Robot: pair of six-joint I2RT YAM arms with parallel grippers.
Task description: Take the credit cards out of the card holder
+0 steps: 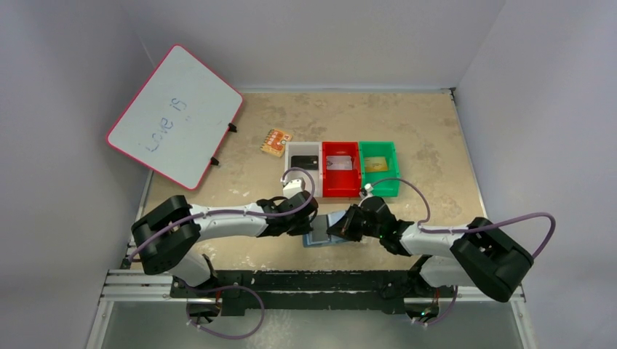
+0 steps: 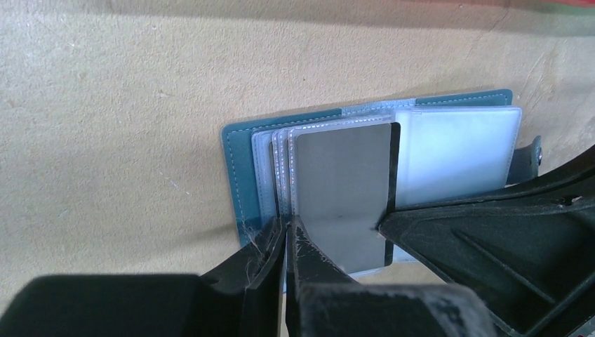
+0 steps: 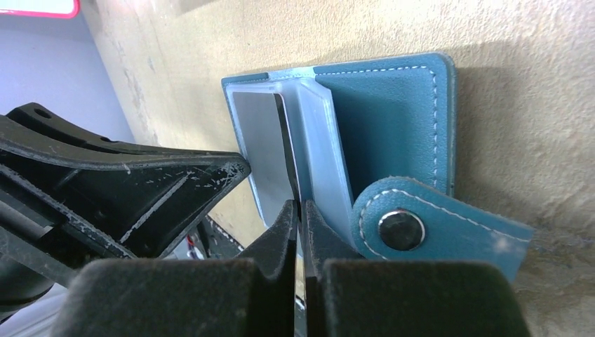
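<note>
The blue card holder [image 1: 322,234] lies open on the table between my two grippers. In the left wrist view its clear sleeves [image 2: 277,168] stand fanned up from the teal cover [image 2: 238,168], and a silver-grey credit card [image 2: 340,189] with a dark right edge stands among them. My left gripper [image 2: 288,226] is shut on the lower edge of the sleeves beside the card. My right gripper [image 3: 300,209] is shut on the thin edge of the grey card [image 3: 256,140], next to the pale sleeves [image 3: 324,154] and the snap tab [image 3: 421,228].
White [image 1: 289,166], red [image 1: 342,190] and green [image 1: 393,169] bins stand in a row just behind the card holder, each with a card inside. An orange patterned square [image 1: 276,142] lies left of them. A whiteboard [image 1: 174,116] leans at the back left.
</note>
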